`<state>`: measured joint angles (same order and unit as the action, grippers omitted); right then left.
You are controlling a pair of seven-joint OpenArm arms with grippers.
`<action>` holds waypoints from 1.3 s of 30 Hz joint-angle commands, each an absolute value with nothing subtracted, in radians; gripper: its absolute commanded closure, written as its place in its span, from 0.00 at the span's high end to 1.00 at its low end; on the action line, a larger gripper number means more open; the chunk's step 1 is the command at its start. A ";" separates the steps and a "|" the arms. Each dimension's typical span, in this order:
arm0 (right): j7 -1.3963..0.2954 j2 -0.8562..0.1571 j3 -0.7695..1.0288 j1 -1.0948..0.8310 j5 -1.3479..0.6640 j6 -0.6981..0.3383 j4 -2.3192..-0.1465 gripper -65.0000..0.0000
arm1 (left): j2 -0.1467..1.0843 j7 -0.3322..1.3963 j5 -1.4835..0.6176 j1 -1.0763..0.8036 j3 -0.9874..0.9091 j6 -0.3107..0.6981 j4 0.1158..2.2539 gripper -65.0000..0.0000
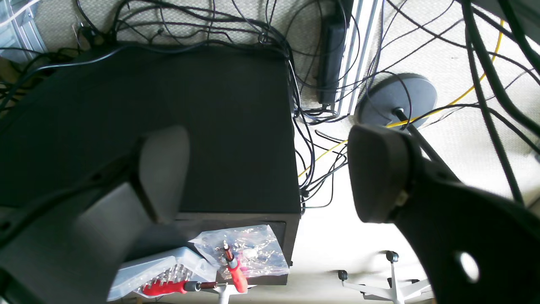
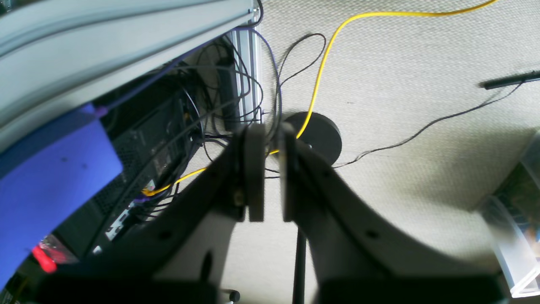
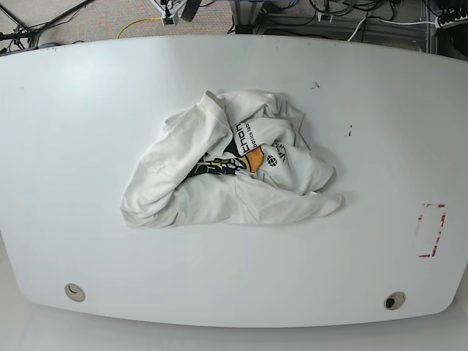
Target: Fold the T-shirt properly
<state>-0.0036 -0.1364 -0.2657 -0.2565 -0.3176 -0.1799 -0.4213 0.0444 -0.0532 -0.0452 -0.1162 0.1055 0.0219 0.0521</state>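
You have bare surface (image 3: 88,102) on every side of the crumpled T-shirt (image 3: 219,164) — left, right, near and far. It sits mid-surface as the only obstacle; a red-marked rectangle (image 3: 431,230) lies flat at right.

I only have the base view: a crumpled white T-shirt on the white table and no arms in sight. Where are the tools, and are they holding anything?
Observer: Neither holds anything. In the right wrist view the right tool is shut and empty, pointing at beige carpet with a yellow cable across it.
Operator: And the left one?
Observer: The left tool is open, its fingers wide apart over a black box-shaped case on the floor.
Operator: Anything near that case?
Observer: Red-handled screwdrivers lie beside a clear plastic bag at its edge.
Operator: So the shirt is untouched?
Observer: Yes; the crumpled white T-shirt lies bunched mid-table, print partly showing.
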 commanded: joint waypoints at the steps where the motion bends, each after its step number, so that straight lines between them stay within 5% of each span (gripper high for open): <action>1: -0.005 -0.151 -0.256 -0.331 -0.310 -0.174 -0.531 0.09 | 0.022 -0.119 -0.042 -0.153 0.176 0.010 0.100 0.86; 39: -0.016 -0.134 -0.266 -0.386 -0.314 -0.176 -0.702 0.08 | 0.051 -0.127 -0.039 -0.205 0.168 0.019 0.150 0.84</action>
